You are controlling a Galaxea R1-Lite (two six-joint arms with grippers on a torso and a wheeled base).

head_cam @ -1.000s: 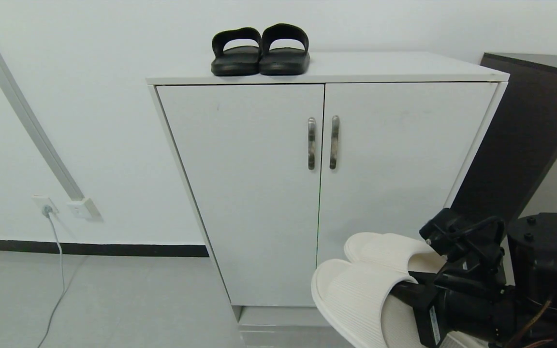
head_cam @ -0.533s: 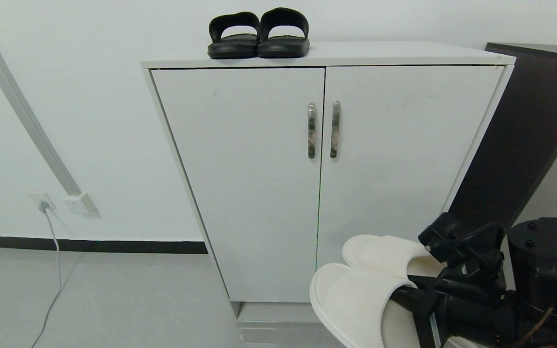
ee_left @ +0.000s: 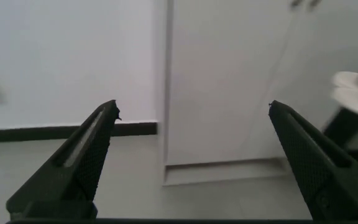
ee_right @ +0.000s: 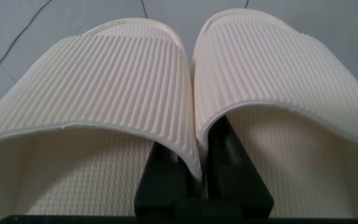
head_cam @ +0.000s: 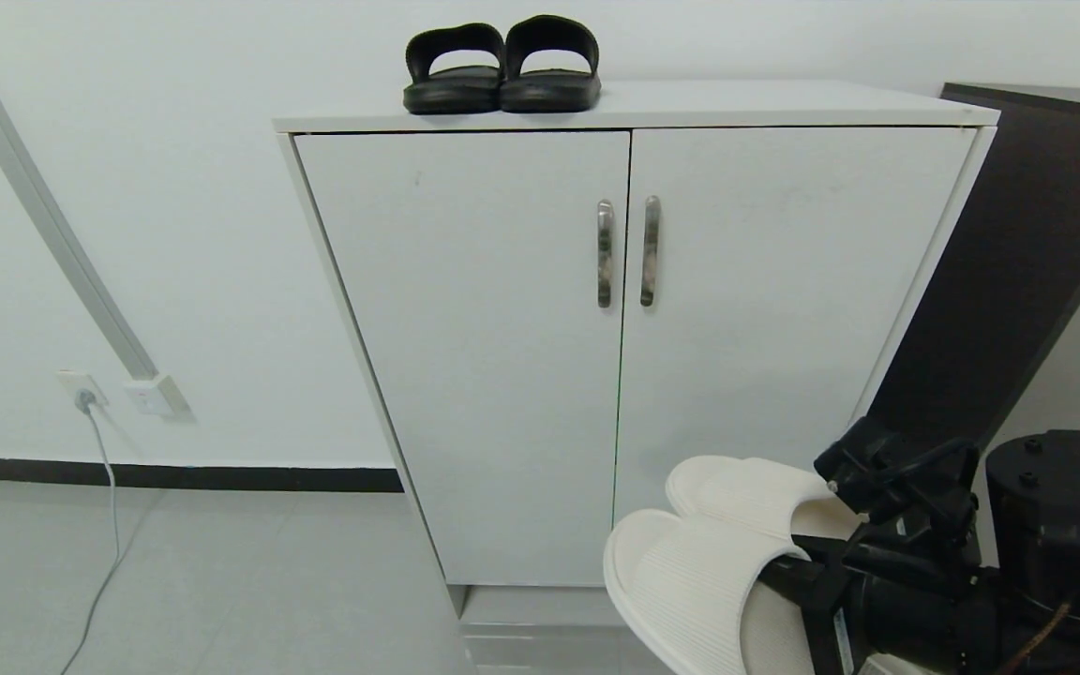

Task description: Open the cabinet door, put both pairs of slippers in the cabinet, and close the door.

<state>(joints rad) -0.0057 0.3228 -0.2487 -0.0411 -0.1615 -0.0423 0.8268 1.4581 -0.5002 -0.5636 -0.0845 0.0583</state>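
Cream slippers (ee_right: 123,81) gripped by right tool (ee_right: 201,171), black pair (head_cam: 502,75) atop cabinet (head_cam: 465,356)

Bright, even indoor light; faint, soft shadows.

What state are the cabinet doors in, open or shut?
Shut. The left door and right door lie flush side by side, with only a thin seam between their handles, and nothing of the inside shows.
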